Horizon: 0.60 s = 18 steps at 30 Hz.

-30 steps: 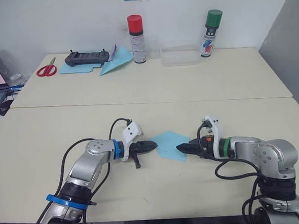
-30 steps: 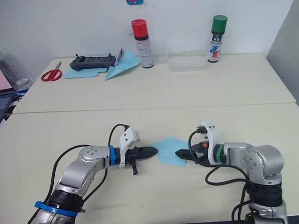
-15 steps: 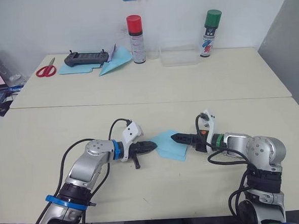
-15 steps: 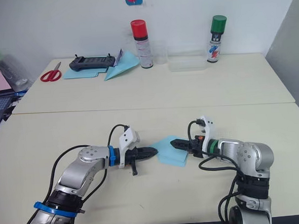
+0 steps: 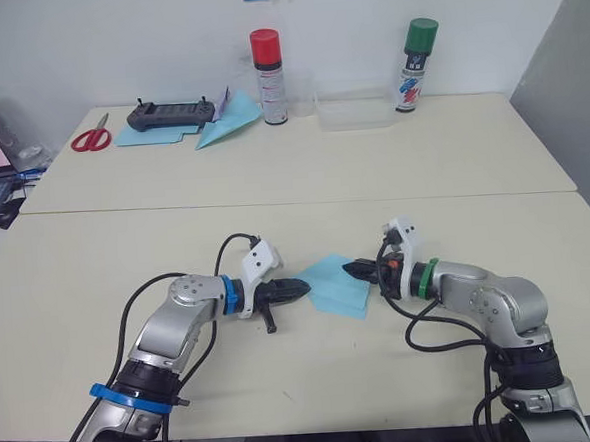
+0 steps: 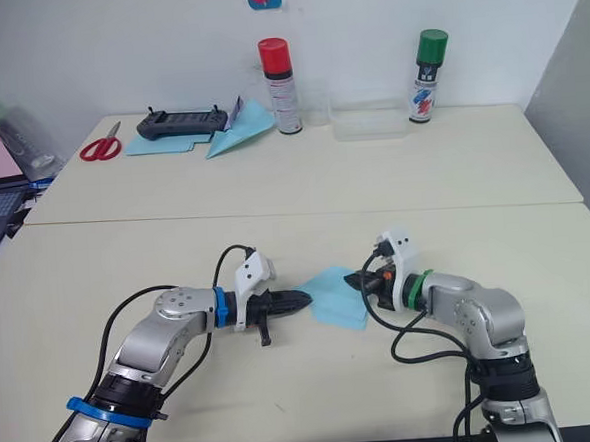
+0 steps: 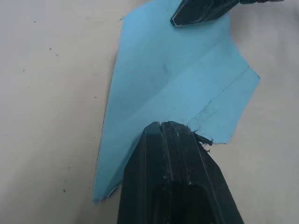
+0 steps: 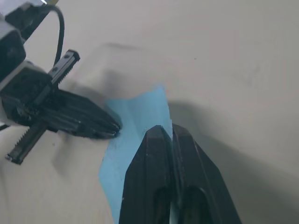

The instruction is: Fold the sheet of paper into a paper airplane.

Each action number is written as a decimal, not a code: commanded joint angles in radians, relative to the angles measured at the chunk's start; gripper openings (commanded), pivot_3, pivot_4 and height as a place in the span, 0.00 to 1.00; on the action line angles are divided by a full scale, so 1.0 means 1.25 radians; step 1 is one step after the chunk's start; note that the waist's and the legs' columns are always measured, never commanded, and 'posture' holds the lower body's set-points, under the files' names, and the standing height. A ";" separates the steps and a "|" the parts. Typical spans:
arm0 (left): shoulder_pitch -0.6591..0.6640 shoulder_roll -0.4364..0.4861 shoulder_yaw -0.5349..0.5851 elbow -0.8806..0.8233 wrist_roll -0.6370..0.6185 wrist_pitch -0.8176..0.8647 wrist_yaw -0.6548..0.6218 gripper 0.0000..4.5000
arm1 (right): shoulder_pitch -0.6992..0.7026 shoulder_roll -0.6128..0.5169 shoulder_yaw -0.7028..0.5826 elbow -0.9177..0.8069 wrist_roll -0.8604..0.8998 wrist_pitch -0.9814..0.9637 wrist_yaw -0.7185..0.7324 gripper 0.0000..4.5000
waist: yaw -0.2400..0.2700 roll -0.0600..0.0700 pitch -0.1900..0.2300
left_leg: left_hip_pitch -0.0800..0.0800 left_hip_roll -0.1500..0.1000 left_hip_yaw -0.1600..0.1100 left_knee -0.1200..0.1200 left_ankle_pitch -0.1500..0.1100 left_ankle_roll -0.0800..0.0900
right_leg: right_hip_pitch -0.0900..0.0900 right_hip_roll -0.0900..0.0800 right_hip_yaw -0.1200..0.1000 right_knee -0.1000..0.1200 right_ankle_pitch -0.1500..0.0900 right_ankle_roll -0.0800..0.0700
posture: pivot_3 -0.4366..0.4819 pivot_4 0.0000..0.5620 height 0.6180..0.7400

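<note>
Left wrist view: left pincer (image 7: 174,125) closed to a point, fingers pressed together, tip resting on the near edge of the sheet of paper (image 7: 173,79), pinning rather than gripping. Right wrist view: right pincer (image 8: 164,128) likewise closed tight, pinching a free edge of the same sheet just off the desk. Seen from the head, both pincers facing each other across the folded blue sheet (image 5: 335,285), lying on the near desk (image 5: 107,263), roughly midway between the two arms. Creases and an overlapped flap visible; no nose ridge or wings yet, so likely mid-fold, the sheet held down and a free edge lifted. Judged well short of a finished dart.

Next move probably calls for: one tip kept down as an anchor, the other keeping its pinch on the free edge, the layer then carried over along the existing crease. Thin paper, so liable to slip or crumple under a dragging tip.

Farther back on the rear desk: scissors (image 5: 92,138), a black controller (image 5: 171,113), a teal paper dart (image 5: 224,122), a red-capped can (image 5: 267,63), a green-capped can (image 5: 415,64), a clear tray (image 5: 354,110).
</note>
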 commanded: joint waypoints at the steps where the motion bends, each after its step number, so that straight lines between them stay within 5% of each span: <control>1: 0.014 0.009 -0.029 0.025 0.031 0.018 -0.004 0.00 | 0.025 -0.049 0.064 -0.055 -0.034 -0.116 0.059 0.01 | 0.001 0.000 0.000 | 0.000 0.000 0.000 0.000 0.000 0.000 | 0.000 0.000 0.000 0.000 0.000 0.000 | 0.48 0.27 1.00; 8: 0.008 0.013 -0.029 0.036 0.033 0.013 -0.012 0.00 | 0.060 -0.148 0.159 -0.074 -0.097 -0.307 0.176 0.01 | 0.001 0.000 0.000 | 0.000 0.000 0.000 0.000 0.000 0.000 | 0.000 0.000 0.000 0.000 0.000 0.000 | 0.48 0.27 1.00; 18: -0.013 0.010 -0.033 0.047 0.035 0.014 -0.013 0.00 | 0.064 -0.193 0.280 0.006 -0.301 -0.571 0.198 0.01 | 0.002 0.000 0.000 | 0.000 0.000 0.000 0.000 0.000 0.000 | 0.000 0.000 0.000 0.000 0.000 0.000 | 0.48 0.27 1.00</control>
